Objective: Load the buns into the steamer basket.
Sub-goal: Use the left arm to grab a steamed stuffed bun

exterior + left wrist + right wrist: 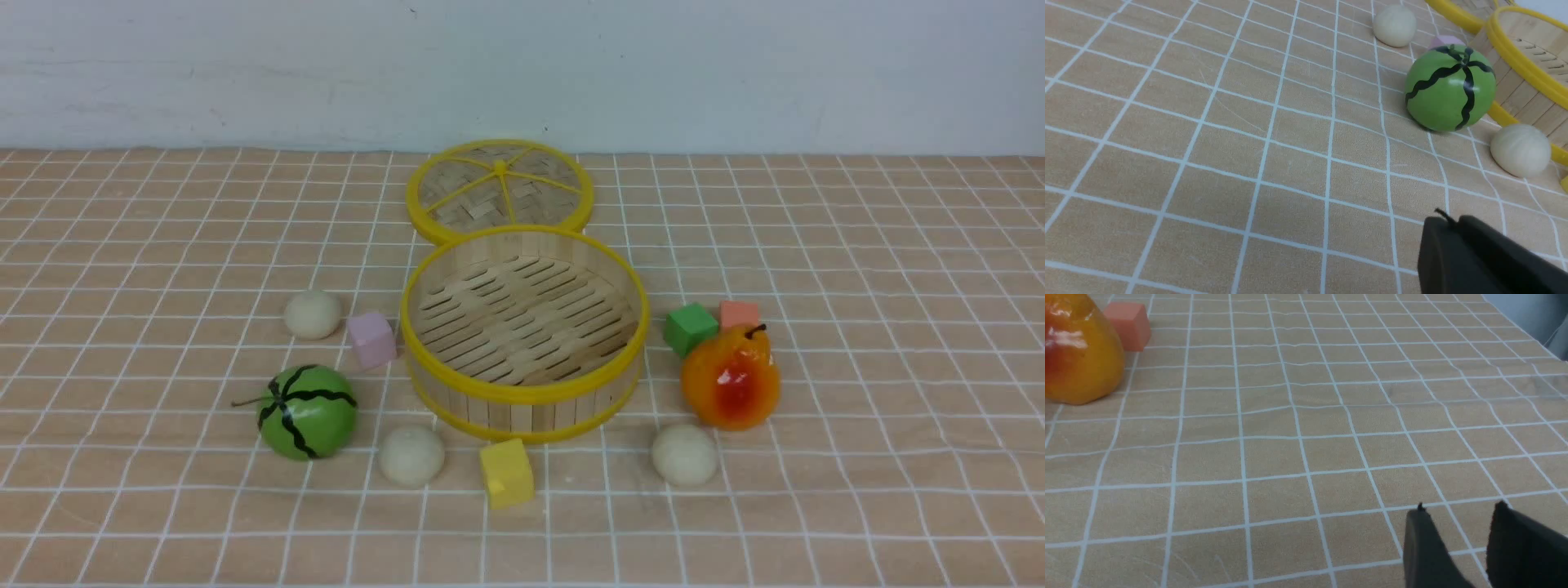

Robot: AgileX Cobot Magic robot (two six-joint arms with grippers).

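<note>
Left gripper (1447,222) closed, nothing held; right gripper (1457,510) parted, nothing held. Basket (522,395) as landmark: buns (313,315) outside it — two left, one near-right. Risk: a hurried reach at the left-near bun (411,456) could knock the melon (309,412).

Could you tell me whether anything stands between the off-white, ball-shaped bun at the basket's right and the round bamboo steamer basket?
Nothing visible stands between that off-white round bun and the yellow-rimmed bamboo basket.

Glare is showing on the orange pear-shaped toy (729,388); soft, even light is casting faint shadows.
</note>
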